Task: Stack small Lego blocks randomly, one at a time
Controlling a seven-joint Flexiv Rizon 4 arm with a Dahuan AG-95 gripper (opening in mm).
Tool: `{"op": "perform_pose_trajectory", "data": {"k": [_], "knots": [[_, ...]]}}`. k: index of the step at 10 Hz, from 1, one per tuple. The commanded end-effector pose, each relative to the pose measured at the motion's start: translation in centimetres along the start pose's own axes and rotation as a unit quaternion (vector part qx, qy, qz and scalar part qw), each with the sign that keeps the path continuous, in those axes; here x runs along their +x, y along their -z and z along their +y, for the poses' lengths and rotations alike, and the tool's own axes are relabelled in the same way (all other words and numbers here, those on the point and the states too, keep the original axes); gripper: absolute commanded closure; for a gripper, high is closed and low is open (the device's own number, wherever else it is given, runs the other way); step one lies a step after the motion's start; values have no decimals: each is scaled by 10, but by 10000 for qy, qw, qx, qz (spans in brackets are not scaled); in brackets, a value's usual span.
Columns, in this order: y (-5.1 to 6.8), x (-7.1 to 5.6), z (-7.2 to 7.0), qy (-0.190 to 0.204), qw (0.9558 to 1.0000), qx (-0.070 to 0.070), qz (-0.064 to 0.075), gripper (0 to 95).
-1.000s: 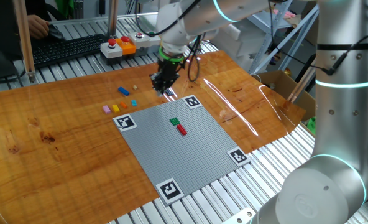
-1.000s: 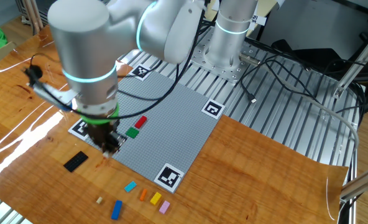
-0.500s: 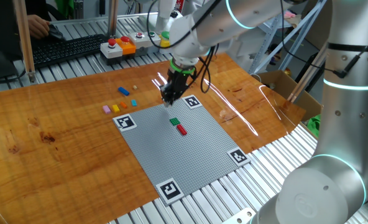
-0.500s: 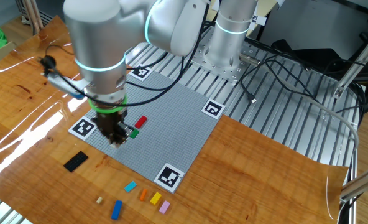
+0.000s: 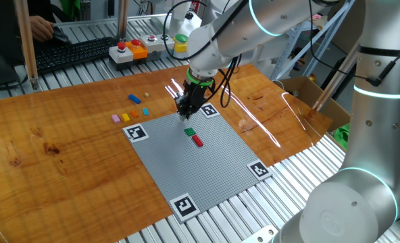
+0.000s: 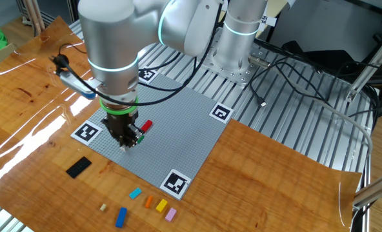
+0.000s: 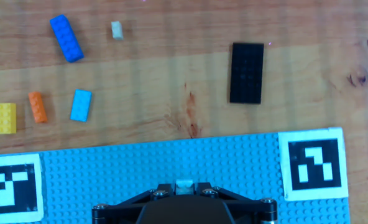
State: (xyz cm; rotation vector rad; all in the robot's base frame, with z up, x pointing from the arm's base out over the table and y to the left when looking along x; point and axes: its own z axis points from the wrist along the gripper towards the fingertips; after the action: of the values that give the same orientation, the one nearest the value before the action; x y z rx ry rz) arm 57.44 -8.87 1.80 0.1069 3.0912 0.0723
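My gripper [image 5: 186,112] is shut on a small pale Lego block [image 7: 184,184] and hovers low over the grey baseplate [image 5: 207,169], just behind the green brick [image 5: 190,131] and the red brick [image 5: 197,140]. In the other fixed view the gripper [image 6: 128,140] partly covers the green brick [image 6: 139,137] beside the red one [image 6: 146,126]. Loose on the wood lie a blue [image 7: 66,38], whitish [image 7: 116,30], cyan [image 7: 81,104], orange [image 7: 38,107] and yellow [image 7: 5,117] brick. A pink one [image 6: 171,214] lies at the end of the row.
A flat black plate [image 7: 247,72] lies on the wood near a black-and-white marker [image 7: 313,164]. More markers sit at the baseplate's corners [image 5: 136,131]. A push-button box [image 5: 129,51] and a keyboard [image 5: 71,52] stand at the table's far side.
My gripper has moved from over the wood by the far marker onto the baseplate, towards the green brick. The loose bricks have not moved.
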Motion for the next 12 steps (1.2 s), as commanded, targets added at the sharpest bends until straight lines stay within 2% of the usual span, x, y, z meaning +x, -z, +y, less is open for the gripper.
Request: {"op": "perform_pose_trajectory", "data": {"k": [1,9,12], "knots": [[-2,4,0,-73,10000,-2,-36,950],[-5,8,-1,-678,9976,-99,-104,950],[-8,9,-1,-589,9981,-79,-135,950]]}}
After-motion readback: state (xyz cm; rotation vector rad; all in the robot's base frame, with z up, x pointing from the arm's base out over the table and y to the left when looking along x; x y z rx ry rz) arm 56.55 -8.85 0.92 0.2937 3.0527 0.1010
